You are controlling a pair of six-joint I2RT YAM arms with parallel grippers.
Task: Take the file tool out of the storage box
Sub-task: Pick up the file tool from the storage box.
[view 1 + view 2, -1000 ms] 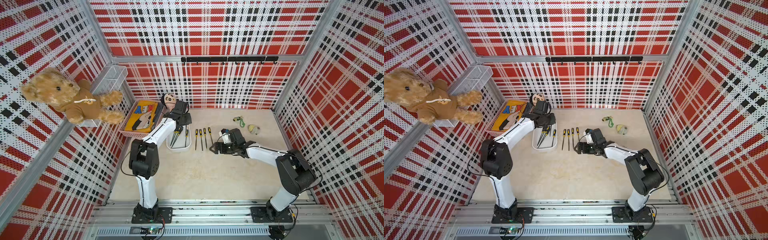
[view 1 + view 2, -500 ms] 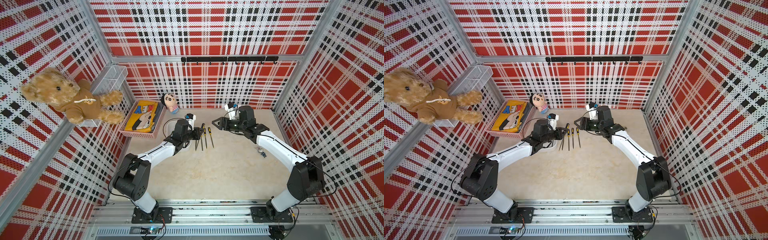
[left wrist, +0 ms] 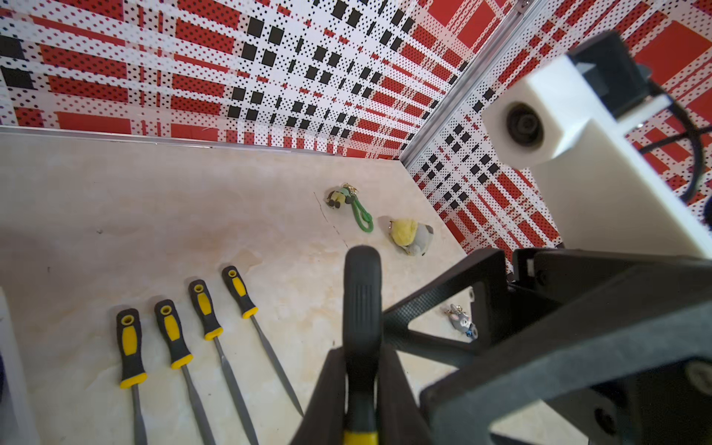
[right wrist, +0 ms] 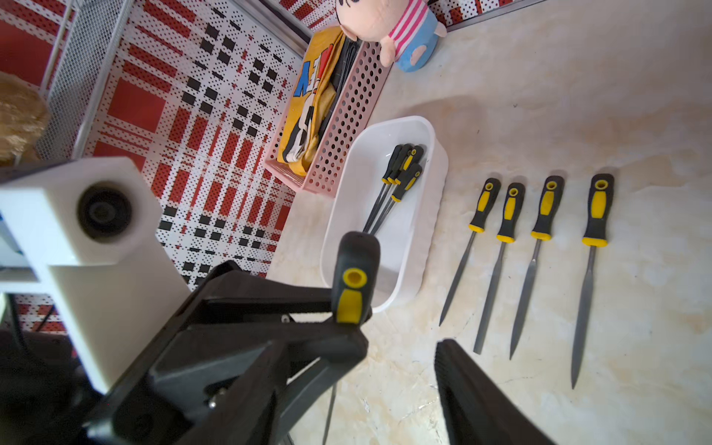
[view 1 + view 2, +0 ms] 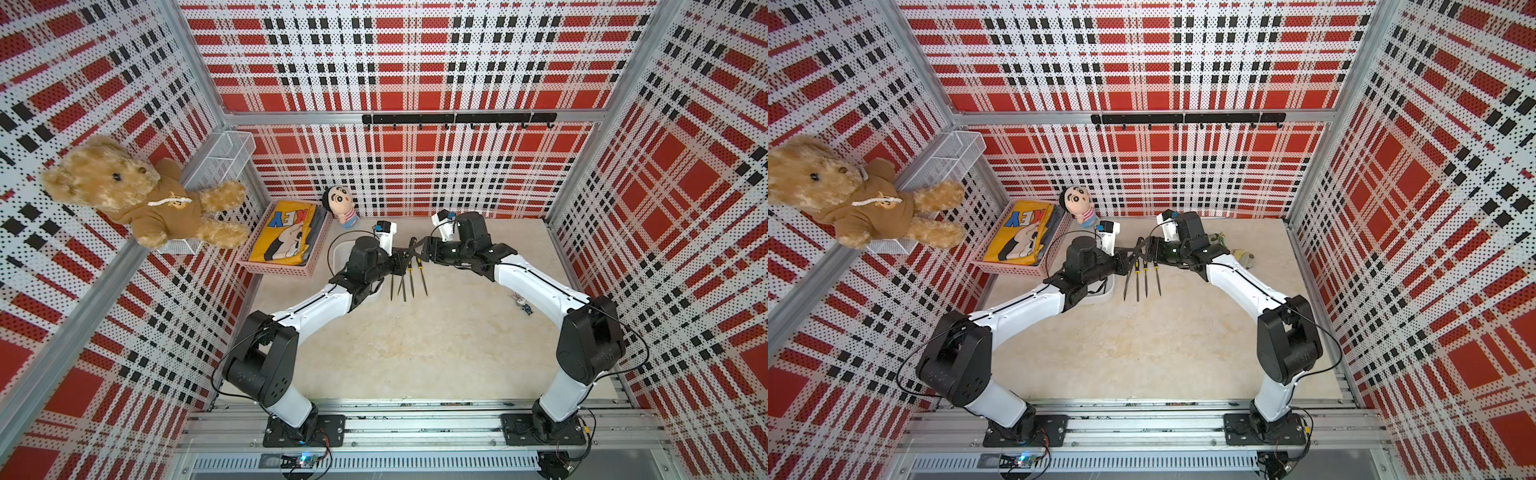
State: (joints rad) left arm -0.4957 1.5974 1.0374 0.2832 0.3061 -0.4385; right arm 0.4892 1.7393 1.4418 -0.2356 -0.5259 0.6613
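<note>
My left gripper (image 3: 362, 352) is shut on the black-and-yellow handle of a file tool (image 3: 362, 304), held above the table just right of the storage box. In both top views the file tool (image 5: 412, 242) (image 5: 1140, 243) hangs down from that left gripper (image 5: 404, 261) (image 5: 1128, 262). The storage box (image 4: 437, 162), a shallow white tub, still holds several files (image 4: 402, 169); my left arm covers most of the storage box (image 5: 337, 254) (image 5: 1108, 294) from above. My right gripper (image 4: 389, 385) (image 5: 424, 250) stands open close against the held file, with one of its fingers (image 3: 443, 296) right beside the handle.
Several files (image 4: 539, 215) (image 5: 409, 282) lie side by side on the table right of the box. A pink basket (image 5: 286, 266) with yellow cloth and a small doll (image 5: 341, 205) stand at the back left. Small charms (image 3: 408, 235) (image 5: 521, 302) lie to the right.
My left gripper has come out of the box with a file and moved right. My right gripper swung from mid-table to the back, met it, and its jaws narrowed somewhat.
</note>
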